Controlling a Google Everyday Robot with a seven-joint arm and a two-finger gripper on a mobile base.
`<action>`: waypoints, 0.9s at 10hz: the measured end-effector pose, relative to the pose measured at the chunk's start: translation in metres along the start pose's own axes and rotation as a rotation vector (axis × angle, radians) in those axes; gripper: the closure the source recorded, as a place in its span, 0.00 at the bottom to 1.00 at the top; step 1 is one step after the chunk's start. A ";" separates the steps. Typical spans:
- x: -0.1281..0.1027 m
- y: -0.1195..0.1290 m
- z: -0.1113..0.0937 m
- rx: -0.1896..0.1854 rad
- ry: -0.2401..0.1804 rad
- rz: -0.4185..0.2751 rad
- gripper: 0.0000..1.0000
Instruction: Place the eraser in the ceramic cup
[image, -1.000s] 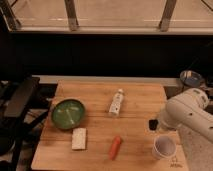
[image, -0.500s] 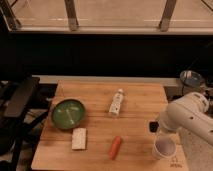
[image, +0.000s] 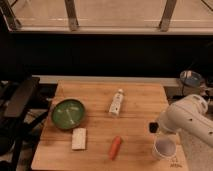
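Gripper (image: 155, 128) by smooth ceramic cup (image: 164, 148) on matt wooden board (image: 135, 100)

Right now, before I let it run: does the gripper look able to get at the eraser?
Probably yes. The gripper hangs by the cup; the eraser lies uncovered beside the bowl, with only the low carrot between.

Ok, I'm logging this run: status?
Tool at right, beside ceramic cup rim. Eraser lying by green bowl, not held. Carrot lies between eraser and cup.
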 end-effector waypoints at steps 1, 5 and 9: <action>0.000 0.001 0.000 0.001 0.003 -0.002 0.95; -0.007 -0.004 -0.022 -0.021 -0.025 -0.004 0.95; -0.005 0.005 -0.032 -0.081 -0.070 0.034 0.93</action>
